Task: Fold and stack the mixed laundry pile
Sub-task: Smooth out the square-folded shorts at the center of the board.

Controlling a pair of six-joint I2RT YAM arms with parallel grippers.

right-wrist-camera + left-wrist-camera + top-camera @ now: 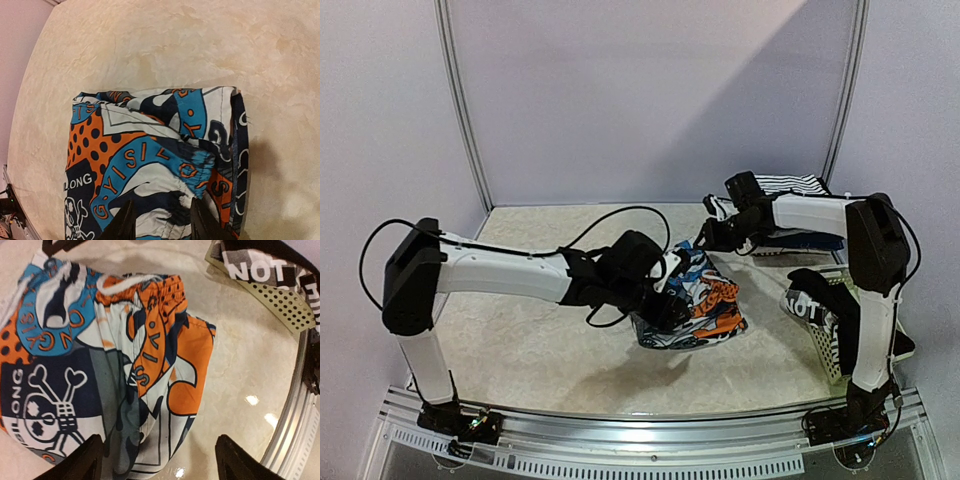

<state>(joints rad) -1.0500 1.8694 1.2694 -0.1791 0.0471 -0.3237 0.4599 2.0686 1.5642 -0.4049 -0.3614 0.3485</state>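
Observation:
The graphic print shorts (695,300), orange, blue, white and black, lie partly folded on the table's middle. My left gripper (655,295) hangs just above their near-left part. In the left wrist view the shorts (150,340) fill the left and middle of the frame, and my left gripper (160,465) is wide open and empty. My right gripper (708,236) is at their far edge. In the right wrist view it (162,225) stands partly open, its fingers above the blue and white printed cloth of the shorts (150,150). The white garment with thin black stripes (790,185) lies at the back right.
A white lattice basket (825,345) stands at the right with a black-and-white lettered garment (810,300) draped over it; both show in the left wrist view, the basket (280,300) under the garment (260,267). A dark blue cloth (805,240) lies under the striped garment. A metal rail (620,420) runs along the near edge.

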